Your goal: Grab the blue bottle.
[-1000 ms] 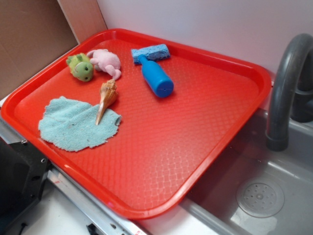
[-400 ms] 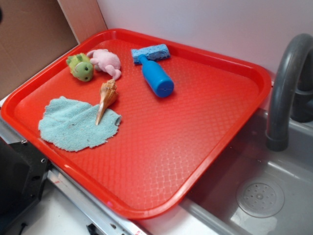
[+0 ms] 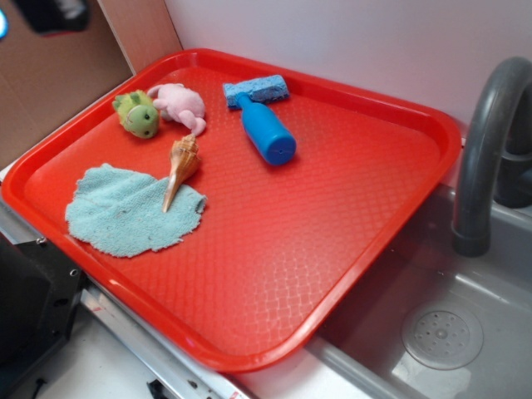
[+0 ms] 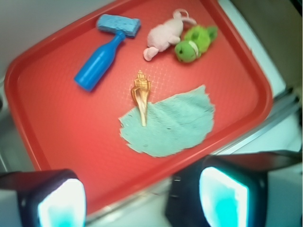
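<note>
The blue bottle point(image 3: 266, 133) lies on its side at the back of the red tray point(image 3: 332, 241), its neck touching a light-blue sponge point(image 3: 255, 89). In the wrist view the blue bottle point(image 4: 99, 61) is at the upper left, far ahead of my gripper point(image 4: 142, 203). The gripper is open, high above the tray's near edge, with nothing between its pale fingertips point(image 4: 61, 205). In the exterior view only a blurred dark piece of the gripper point(image 3: 50, 12) shows, at the top left corner, well away from the bottle.
A green plush point(image 3: 137, 114) and a pink plush point(image 3: 181, 103) sit left of the bottle. A seashell point(image 3: 180, 166) rests partly on a teal cloth point(image 3: 133, 209). A grey faucet point(image 3: 486, 141) and sink point(image 3: 440, 332) stand right of the tray.
A blurred part of the gripper has come into the exterior view at the top left corner. The things on the tray have not moved.
</note>
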Motion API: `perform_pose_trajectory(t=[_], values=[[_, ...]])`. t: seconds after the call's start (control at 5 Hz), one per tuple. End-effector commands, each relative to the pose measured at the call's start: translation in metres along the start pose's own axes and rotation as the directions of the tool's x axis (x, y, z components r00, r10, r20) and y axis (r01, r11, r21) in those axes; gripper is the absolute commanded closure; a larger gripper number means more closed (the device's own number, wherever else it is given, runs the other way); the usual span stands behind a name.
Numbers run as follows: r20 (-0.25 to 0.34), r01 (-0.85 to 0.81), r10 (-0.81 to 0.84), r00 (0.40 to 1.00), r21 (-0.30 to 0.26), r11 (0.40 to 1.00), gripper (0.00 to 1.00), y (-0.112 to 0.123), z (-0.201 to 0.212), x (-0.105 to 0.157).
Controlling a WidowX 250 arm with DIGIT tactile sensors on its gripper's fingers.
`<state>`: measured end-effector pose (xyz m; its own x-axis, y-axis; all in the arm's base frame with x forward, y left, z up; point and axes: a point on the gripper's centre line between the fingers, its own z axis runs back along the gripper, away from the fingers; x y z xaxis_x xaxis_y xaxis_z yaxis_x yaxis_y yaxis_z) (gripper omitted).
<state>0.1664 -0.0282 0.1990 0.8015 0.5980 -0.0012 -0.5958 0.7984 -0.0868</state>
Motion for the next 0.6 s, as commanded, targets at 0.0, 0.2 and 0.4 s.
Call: perform_pose_trajectory(t=[0.0,0.2,0.4], values=[[0.105,-0.275,0.283,0.953,-0.081,0.958,0.00,-0.027,-0.043,0.049],[0.137,-0.351,0.351,0.926,-0.026,0.936,0.00,-0.037,-0.074,0.073],[0.187,-0.375,0.365,0.912,0.021,0.927,0.00,-0.051,-0.100,0.091]])
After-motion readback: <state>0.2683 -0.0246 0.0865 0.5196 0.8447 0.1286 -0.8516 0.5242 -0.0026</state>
